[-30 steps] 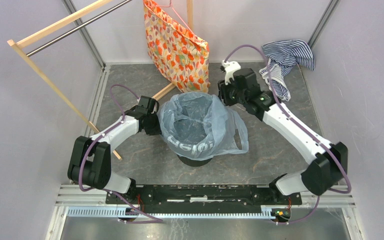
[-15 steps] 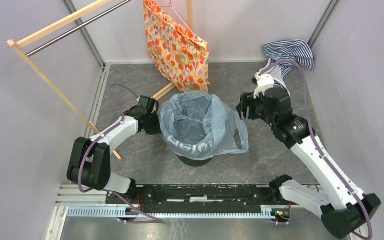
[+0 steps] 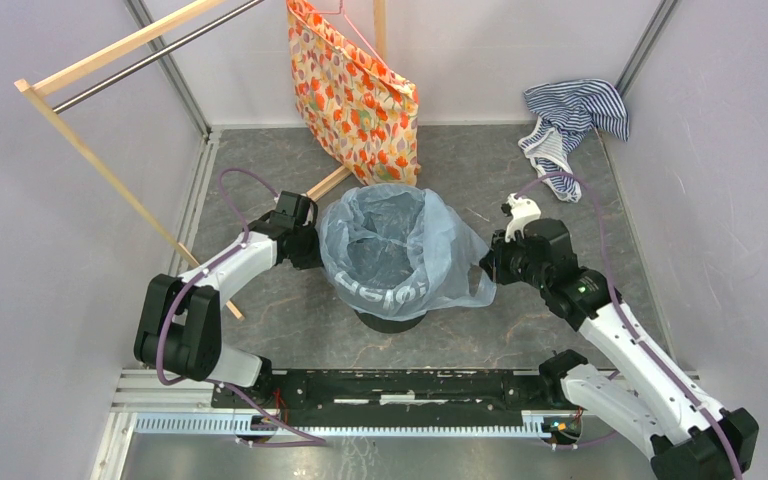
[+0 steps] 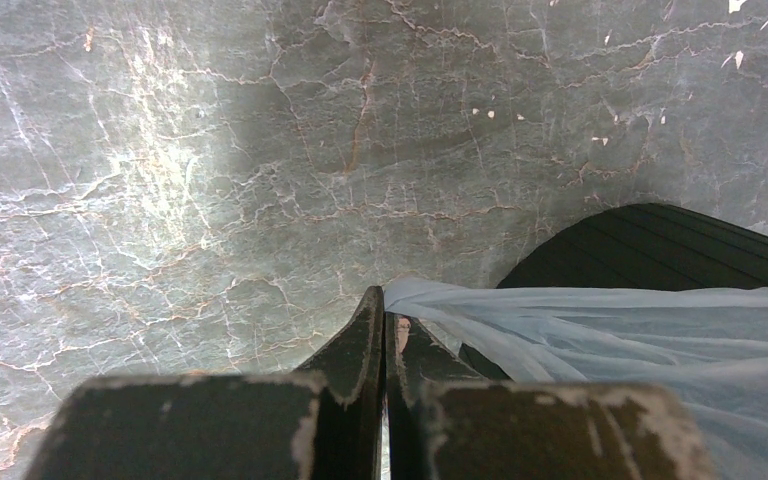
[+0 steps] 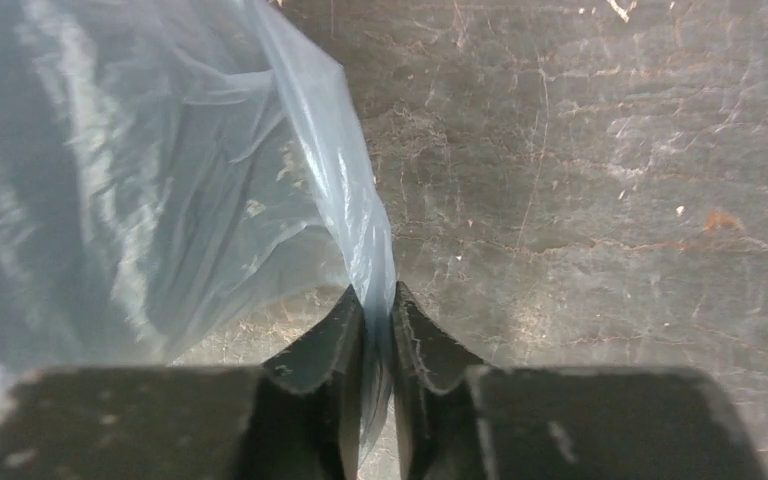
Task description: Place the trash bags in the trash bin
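**Bag seated in bin; loose handle outstanding**

The trash bag (image 3: 390,250) sits mouth-up in the trash bin (image 3: 388,322), which stands near the middle of the worktop (image 3: 285,315). Its film lines the interior and folds over the rim on every visible side, so only the bin's black base shows.

The left tool (image 3: 308,248) is clamped on the bag's edge at the bin's left side. The right tool (image 3: 488,268) is clamped on the handle loop hanging outside the bin on the right.

Judgement: insertion is largely done. What remains is to settle that loose loop and release both grips.
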{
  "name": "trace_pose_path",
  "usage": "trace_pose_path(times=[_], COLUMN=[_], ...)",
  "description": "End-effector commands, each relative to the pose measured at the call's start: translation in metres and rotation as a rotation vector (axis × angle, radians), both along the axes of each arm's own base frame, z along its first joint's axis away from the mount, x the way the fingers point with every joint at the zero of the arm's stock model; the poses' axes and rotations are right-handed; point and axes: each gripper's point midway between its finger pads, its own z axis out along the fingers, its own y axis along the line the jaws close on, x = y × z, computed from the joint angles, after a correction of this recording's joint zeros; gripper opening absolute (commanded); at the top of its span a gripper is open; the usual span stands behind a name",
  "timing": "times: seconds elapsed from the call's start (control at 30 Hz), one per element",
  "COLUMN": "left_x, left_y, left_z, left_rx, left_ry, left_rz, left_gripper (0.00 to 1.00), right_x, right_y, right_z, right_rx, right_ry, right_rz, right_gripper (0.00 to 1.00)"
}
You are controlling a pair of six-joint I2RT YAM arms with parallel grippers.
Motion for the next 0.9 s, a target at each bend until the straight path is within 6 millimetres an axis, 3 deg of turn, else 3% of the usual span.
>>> trace_pose_path(times=[0.0, 0.27, 0.5, 0.7, 0.87], left_x=[0.008, -0.003, -0.008, -0.005, -0.002], left_y=[-0.003, -0.001, 0.011, 0.020, 0.024], left_z=[0.003, -0.033, -0.053, -0.055, -0.052], left_rx=[-0.014, -0.005, 0.038, 0.089, 0.108], left_ry=[-0.022, 0.072, 0.125, 0.131, 0.122], left_rz=[0.014, 0.050, 0.088, 0.106, 0.107], left_gripper=[0.02, 0.02, 0.02, 0.02, 0.02], right_x=[0.013, 0.033, 0.045, 0.057, 0.058], right_y=[-0.002, -0.042, -0.086, -0.134, -0.151], right_z=[-0.022, -0.083, -0.113, -0.126, -0.137], right_rx=[-0.014, -0.200, -0.331, -0.487, -0.597], right_ry=[-0.004, 0.039, 0.083, 0.125, 0.166], right_rz=[-0.046, -0.229, -0.398, -0.561, -0.604], right_gripper=[0.15, 0.03, 0.00, 0.00, 0.00])
